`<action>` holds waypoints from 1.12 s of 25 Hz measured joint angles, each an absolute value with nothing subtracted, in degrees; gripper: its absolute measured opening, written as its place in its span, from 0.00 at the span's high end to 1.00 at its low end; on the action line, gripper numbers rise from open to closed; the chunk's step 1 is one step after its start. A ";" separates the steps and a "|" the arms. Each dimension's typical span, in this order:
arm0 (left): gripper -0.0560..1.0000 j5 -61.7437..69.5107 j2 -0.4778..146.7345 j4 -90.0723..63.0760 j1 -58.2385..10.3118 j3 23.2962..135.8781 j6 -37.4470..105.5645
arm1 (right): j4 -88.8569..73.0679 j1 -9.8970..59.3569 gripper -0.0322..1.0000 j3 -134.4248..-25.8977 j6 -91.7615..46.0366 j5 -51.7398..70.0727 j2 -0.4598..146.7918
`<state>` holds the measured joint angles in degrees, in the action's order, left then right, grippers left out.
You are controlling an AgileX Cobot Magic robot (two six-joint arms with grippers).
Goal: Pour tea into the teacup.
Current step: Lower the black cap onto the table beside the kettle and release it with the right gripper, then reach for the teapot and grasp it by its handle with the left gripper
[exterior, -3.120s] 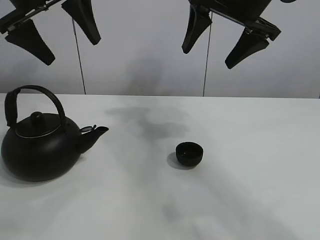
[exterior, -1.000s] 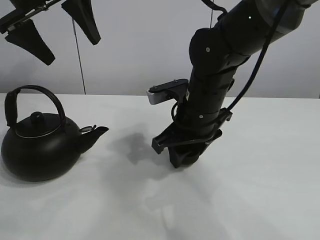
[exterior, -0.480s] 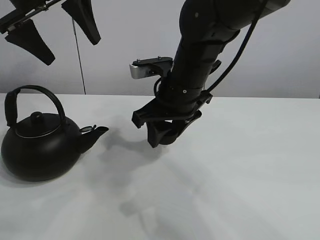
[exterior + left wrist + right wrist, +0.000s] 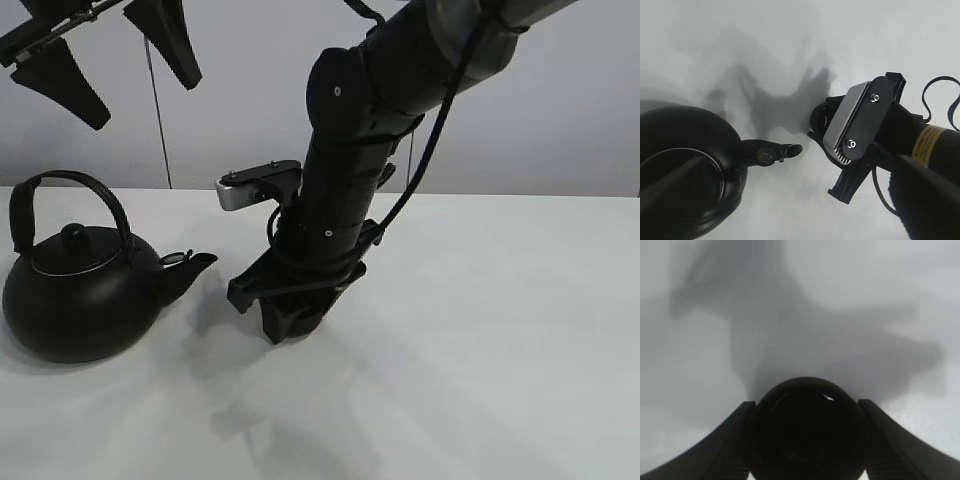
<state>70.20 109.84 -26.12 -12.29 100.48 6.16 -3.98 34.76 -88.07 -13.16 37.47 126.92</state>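
The teacup (image 4: 807, 427), a tiny black round bowl, sits between the two fingers of my right gripper (image 4: 805, 404), which is shut on it. In the high view that gripper (image 4: 290, 322) hangs low over the white table (image 4: 500, 350), a short way right of the teapot's spout (image 4: 195, 265); the cup itself is hard to make out there. The big black teapot (image 4: 80, 300) with its arched handle stands at the table's left. The left wrist view shows the spout (image 4: 780, 150) close to the held teacup (image 4: 819, 116). My left gripper (image 4: 115, 65) hangs open high above the teapot.
The right arm (image 4: 350, 170) leans across the middle of the table from the upper right. A grey wall (image 4: 560, 120) runs behind the table's far edge. The table's right half holds only bare white surface.
The right arm came down on the teacup at mid-table, closed on it and carried it left toward the teapot's spout. Teapot and left gripper have stayed put.
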 joint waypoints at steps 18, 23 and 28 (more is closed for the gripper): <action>0.29 67.23 109.84 -26.12 -12.29 100.48 6.16 | -2.37 34.91 0.37 -88.39 -11.96 38.15 127.21; 0.29 67.23 109.84 -26.12 -12.29 100.48 6.16 | -2.28 34.91 0.36 -88.39 -10.26 39.65 123.59; 0.29 67.23 109.84 -26.12 -12.29 100.48 6.16 | -2.40 33.44 0.34 -88.39 -10.05 42.64 118.53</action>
